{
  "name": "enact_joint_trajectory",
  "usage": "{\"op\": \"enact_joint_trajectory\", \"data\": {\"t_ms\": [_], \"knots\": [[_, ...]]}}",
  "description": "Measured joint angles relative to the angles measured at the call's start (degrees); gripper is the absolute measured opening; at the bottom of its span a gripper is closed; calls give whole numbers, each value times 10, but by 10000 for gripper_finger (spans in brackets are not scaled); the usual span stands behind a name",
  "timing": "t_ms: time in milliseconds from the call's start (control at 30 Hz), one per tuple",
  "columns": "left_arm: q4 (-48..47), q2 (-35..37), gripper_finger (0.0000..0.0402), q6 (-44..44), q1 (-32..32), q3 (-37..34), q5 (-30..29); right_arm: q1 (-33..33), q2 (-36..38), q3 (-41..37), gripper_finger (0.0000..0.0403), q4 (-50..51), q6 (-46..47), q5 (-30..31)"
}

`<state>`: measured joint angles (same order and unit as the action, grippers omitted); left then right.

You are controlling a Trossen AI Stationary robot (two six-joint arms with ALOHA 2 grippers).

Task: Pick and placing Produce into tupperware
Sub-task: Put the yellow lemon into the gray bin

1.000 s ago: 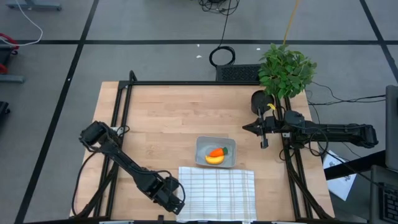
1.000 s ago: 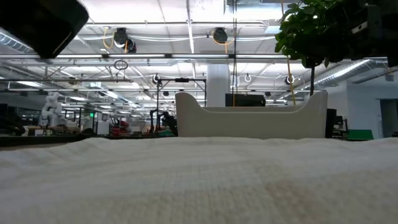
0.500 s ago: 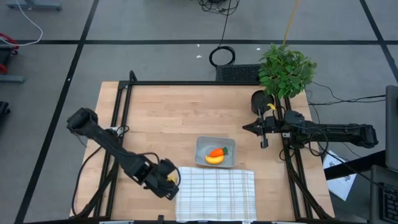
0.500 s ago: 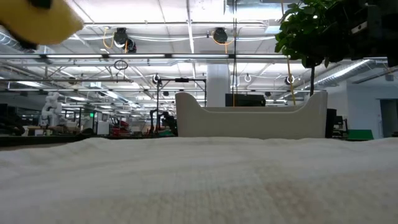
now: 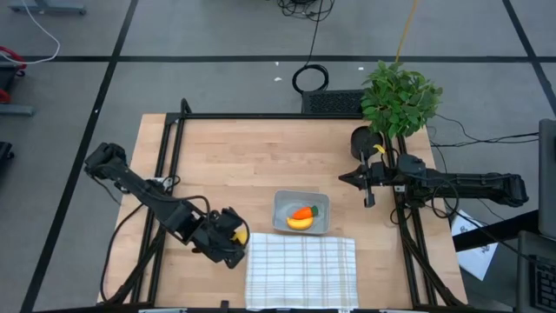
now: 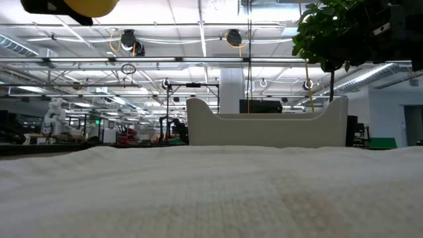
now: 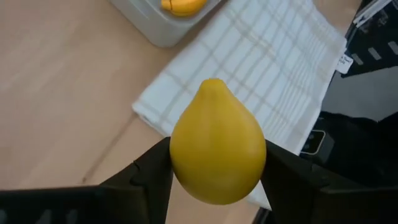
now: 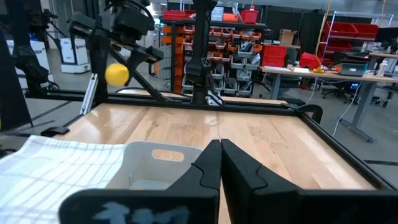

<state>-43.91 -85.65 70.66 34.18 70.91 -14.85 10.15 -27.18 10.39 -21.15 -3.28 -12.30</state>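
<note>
I have L end effector (image 5: pixel 233 236) clamped across lemon (image 7: pixel 217 142) belly, at tupperware's (image 5: pixel 301 211) 8 o'clock. Looks light, rigid, slick. R end effector (image 8: pixel 219 163) shut, empty.

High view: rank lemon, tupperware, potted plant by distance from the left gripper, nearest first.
1. Lemon: held between the left gripper's fingers, at the cloth's left edge.
2. Tupperware: to its right, mid-table, banana and carrot inside.
3. Potted plant: far right corner, beside the waiting right gripper.
</note>
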Motion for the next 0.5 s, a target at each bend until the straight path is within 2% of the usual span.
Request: {"op": "enact_joint_trajectory", "data": {"t_ms": [300, 500], "knots": [[-42, 23, 196, -25, 0, 0, -25, 0, 0, 0, 0, -4, 11, 0], [-44, 51, 204, -82, -5, 0, -64, 0, 0, 0, 0, -5, 22, 0]]}}
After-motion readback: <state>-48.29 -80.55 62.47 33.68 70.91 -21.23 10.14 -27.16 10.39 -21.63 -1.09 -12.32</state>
